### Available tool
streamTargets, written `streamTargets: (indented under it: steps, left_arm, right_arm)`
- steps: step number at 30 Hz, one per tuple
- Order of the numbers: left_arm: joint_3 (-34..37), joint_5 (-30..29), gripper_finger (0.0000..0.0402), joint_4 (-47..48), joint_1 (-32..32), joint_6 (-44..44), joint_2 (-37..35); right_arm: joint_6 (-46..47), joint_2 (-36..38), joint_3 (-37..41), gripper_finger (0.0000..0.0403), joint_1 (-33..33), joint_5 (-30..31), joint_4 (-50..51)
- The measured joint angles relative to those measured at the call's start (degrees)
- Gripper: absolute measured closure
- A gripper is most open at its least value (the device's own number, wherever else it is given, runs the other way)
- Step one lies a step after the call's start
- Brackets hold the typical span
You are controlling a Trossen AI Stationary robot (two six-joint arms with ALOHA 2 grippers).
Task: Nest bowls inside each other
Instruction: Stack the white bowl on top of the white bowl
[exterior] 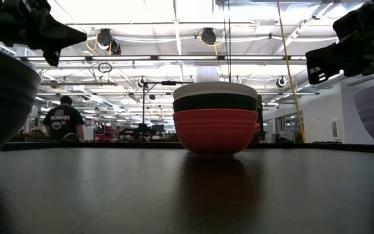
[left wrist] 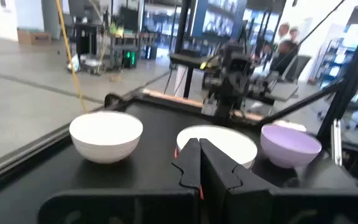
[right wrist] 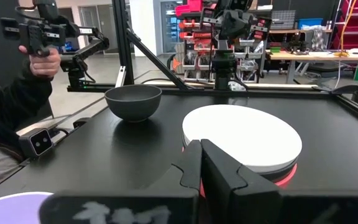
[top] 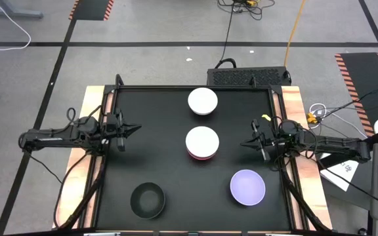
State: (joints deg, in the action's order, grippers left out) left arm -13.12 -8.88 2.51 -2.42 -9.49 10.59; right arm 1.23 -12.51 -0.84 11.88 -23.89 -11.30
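At the middle of the black table stands a stack (top: 202,143) of a white bowl in a black one in a red one (exterior: 214,117). Alone on their bases sit a white bowl (top: 202,101) at the far side, a lavender bowl (top: 247,187) at the near right and a black bowl (top: 147,200) at the near left. My left gripper (top: 139,129) is shut and empty above the table's left edge, pointing level at the stack (left wrist: 219,144). Shut and empty too, my right gripper (top: 243,143) hangs above the right edge, facing the stack (right wrist: 241,140).
A raised wooden rim (top: 293,111) runs along the table's left and right sides. Beyond the table, a person's hand (right wrist: 39,53) holds a control grip, and another person (exterior: 63,120) stands far back in the room. Bare mat lies between the bowls.
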Motion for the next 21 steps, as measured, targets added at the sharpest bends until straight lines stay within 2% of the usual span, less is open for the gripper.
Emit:
streamTargets:
  steps: [9, 16, 21]
  left_arm:
    - [4.86, 0.93, 0.0401, -1.09, 0.0, 0.32, -5.96]
    - [7.14, 1.39, 0.0401, -0.78, 0.0, 0.58, -7.32]
    - [8.81, 1.46, 0.04, -0.67, 0.0, 1.3, -7.3]
  right_arm:
    - [1.14, -0.11, 0.0, 0.0403, 0.0, 0.01, 0.01]
    - [1.65, -0.11, 0.0, 0.0403, 0.0, 0.24, -0.35]
    - [0.79, -0.11, 0.0, 0.0403, 0.0, 7.61, -1.29]
